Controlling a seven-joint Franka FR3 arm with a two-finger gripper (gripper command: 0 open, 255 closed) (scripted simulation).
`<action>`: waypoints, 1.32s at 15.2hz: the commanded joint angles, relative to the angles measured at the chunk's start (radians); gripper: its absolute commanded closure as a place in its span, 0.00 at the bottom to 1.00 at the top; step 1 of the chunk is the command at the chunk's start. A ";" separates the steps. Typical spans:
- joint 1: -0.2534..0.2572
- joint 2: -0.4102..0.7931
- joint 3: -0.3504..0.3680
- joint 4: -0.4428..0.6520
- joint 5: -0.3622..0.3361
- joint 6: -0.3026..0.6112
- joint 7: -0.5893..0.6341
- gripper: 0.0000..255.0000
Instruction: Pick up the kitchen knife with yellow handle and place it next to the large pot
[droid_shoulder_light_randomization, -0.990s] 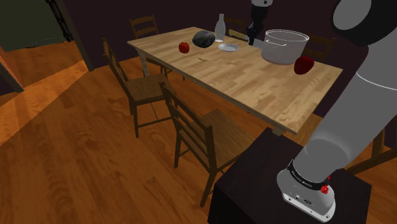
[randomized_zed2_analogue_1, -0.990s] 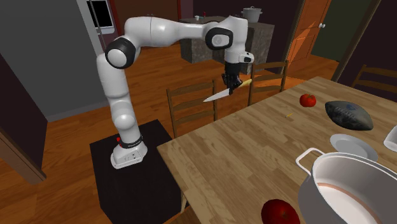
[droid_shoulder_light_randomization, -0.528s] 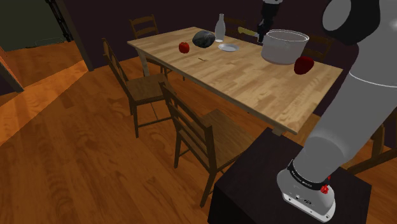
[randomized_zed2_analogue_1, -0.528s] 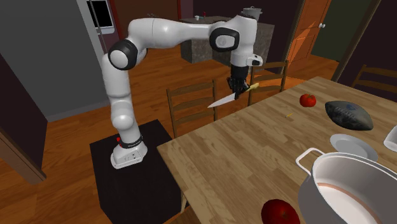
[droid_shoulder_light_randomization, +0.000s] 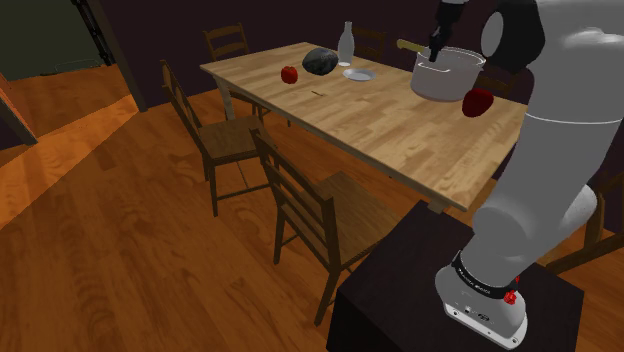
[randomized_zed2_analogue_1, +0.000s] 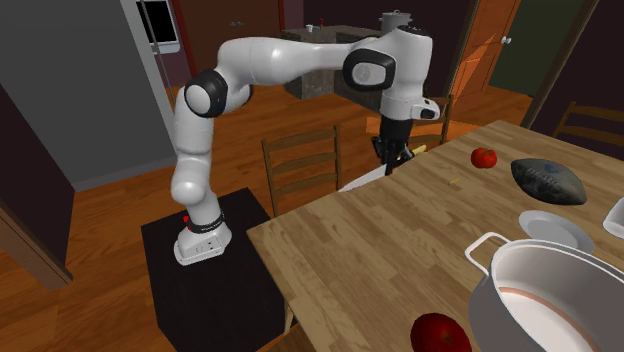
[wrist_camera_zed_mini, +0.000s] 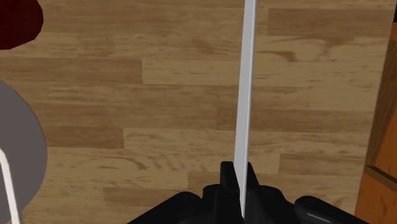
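Note:
My gripper (randomized_zed2_analogue_1: 392, 160) is shut on the kitchen knife (wrist_camera_zed_mini: 245, 95), which it carries in the air over the wooden table (randomized_zed2_analogue_1: 380, 250). The pale blade (randomized_zed2_analogue_1: 357, 183) points one way out of the fingers and the yellow handle (droid_shoulder_light_randomization: 408, 44) the other. In the wrist view the blade runs straight out from between the black fingers (wrist_camera_zed_mini: 226, 181) above bare table planks. In the shoulder view the gripper (droid_shoulder_light_randomization: 437, 45) hangs in front of the large grey pot (droid_shoulder_light_randomization: 447, 72). The pot (wrist_camera_zed_mini: 19, 159) lies off to one side of the blade in the wrist view.
A dark red apple (droid_shoulder_light_randomization: 478, 101) lies beside the pot. Further along the table are a white plate (droid_shoulder_light_randomization: 359, 73), a clear bottle (droid_shoulder_light_randomization: 346, 44), a dark lumpy object (droid_shoulder_light_randomization: 320, 61) and a small red fruit (droid_shoulder_light_randomization: 289, 74). Wooden chairs (droid_shoulder_light_randomization: 310, 205) line the table's edge.
The arm has swung to the shoulder view's right with the knife, from beside the plate to in front of the pot. In the second exterior view the gripper moved right and lower, toward the table.

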 joint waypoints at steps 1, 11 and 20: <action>-0.049 0.054 -0.011 0.068 0.031 -0.022 -0.049 1.00; -0.307 0.331 -0.004 0.463 0.167 -0.159 -0.190 1.00; -0.231 0.255 -0.019 0.204 0.134 0.017 -0.206 1.00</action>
